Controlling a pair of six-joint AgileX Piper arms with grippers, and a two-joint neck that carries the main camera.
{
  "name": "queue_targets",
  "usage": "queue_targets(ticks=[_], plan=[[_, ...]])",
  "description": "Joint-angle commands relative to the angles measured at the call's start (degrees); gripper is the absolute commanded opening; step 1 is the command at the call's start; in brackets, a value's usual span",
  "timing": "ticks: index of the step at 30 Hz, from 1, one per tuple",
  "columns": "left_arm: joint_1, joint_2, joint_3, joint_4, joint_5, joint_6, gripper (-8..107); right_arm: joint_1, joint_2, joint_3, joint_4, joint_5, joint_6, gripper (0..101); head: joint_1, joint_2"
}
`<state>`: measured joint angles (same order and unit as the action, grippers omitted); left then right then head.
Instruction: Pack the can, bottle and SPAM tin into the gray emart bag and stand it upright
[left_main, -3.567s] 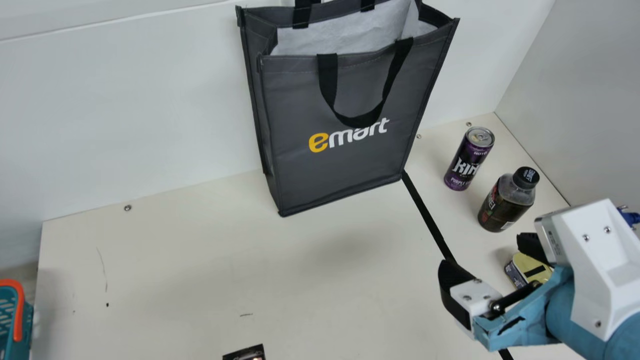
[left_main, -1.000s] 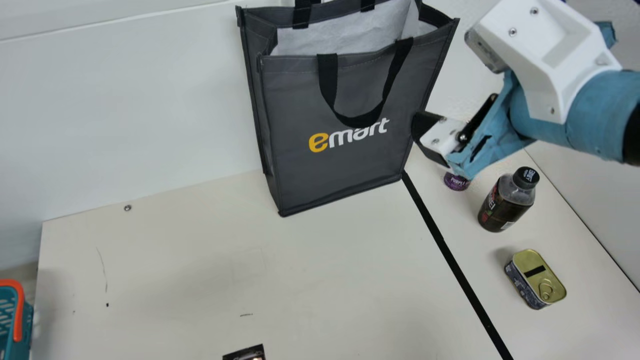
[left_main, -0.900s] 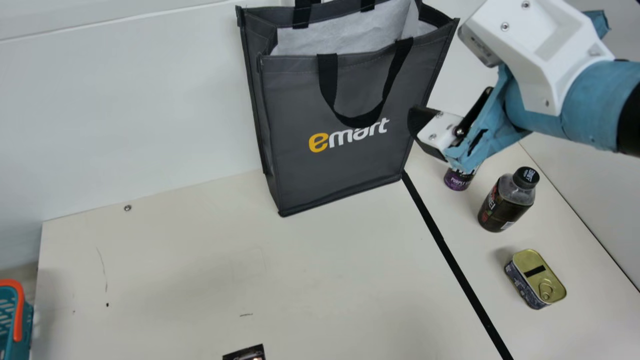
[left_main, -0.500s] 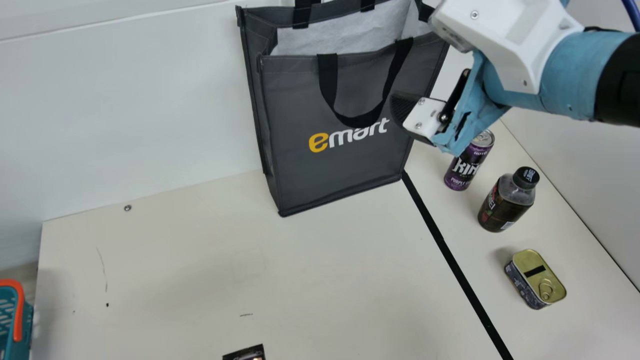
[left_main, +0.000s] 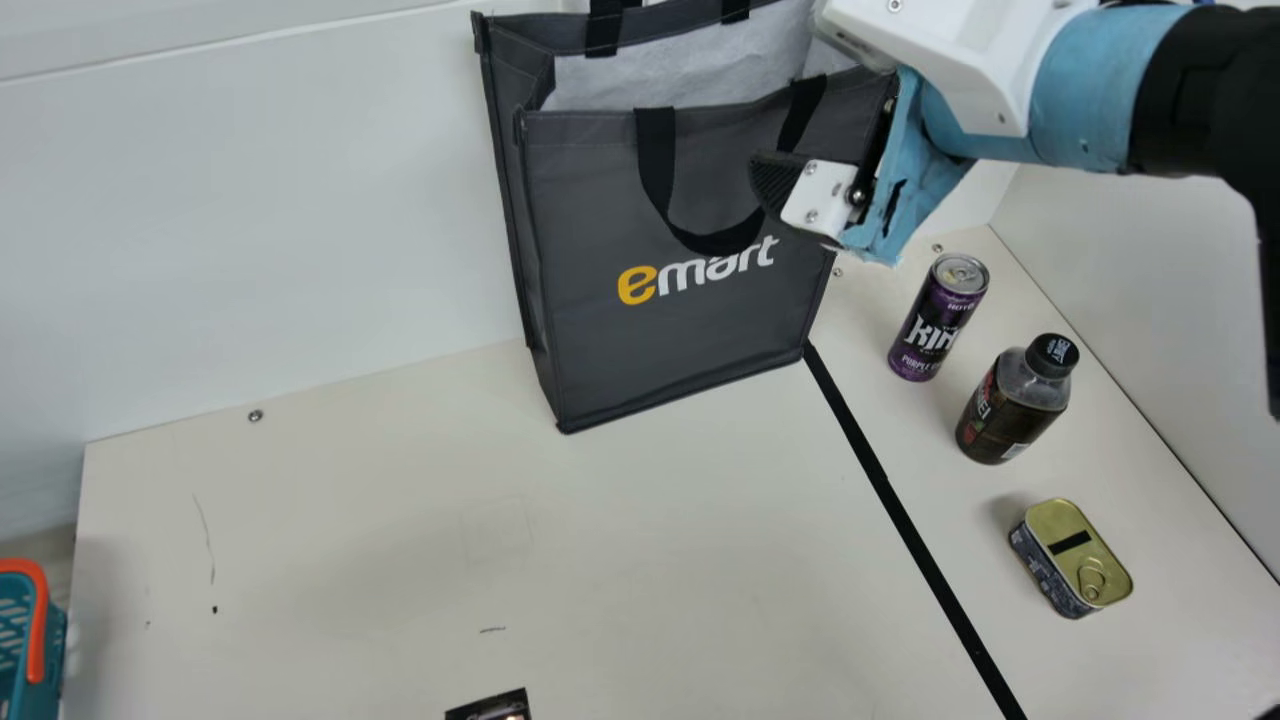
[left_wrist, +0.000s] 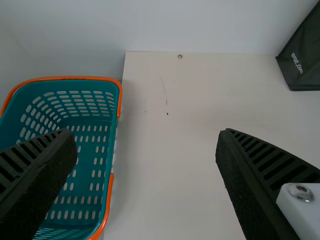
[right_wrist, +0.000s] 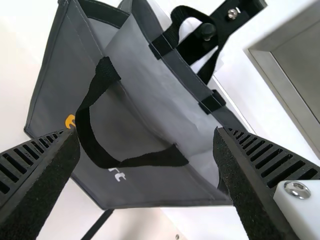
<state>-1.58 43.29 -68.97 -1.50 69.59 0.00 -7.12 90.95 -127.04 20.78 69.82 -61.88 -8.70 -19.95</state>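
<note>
My right arm extends in from the right side of the main view, its jaws at the upper right part of the gray emart bag. The right jaws are spread. In the right wrist view the bag lies beyond and between them, and the front strap hangs in a loop across the gap, not pinched. Whether either side of the jaws touches the fabric, I cannot tell.

The bag stands upright on the desk near the white back wall, mouth up and open, pale lining visible. Its rear strap loops up at a black bracket; whether it is hooked there, I cannot tell.

All three goods are outside the bag, on the desk to the right of a black strip. The purple can stands upright, nearest the rear. The bottle, dark with a black cap, stands upright near it. The SPAM tin rests flat, gold lid and pull ring up, apart from the bottle and farthest from the wall.

My left jaws are spread and hold nothing. In their wrist view, a teal basket with orange trim sits beside the left edge of the desk.
</note>
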Motion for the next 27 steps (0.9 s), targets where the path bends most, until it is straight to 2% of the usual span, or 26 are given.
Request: queue_targets(ticks=[1, 17, 27], plan=[[0.0, 0.0, 0.0, 0.0, 0.0, 0.0, 90, 0.0, 0.9, -0.4, 0.5, 0.1, -1.1, 95, -1.3, 0.0], [0.0, 0.0, 0.0, 0.0, 0.0, 0.0, 90, 0.3, 8.8, -4.8, 3.3, 0.1, -7.4, 95, -1.3, 0.0], [0.0, 0.0, 0.0, 0.0, 0.0, 0.0, 90, 1.1, 12.9, -5.6, 4.6, 0.1, -9.6, 95, -1.3, 0.0]])
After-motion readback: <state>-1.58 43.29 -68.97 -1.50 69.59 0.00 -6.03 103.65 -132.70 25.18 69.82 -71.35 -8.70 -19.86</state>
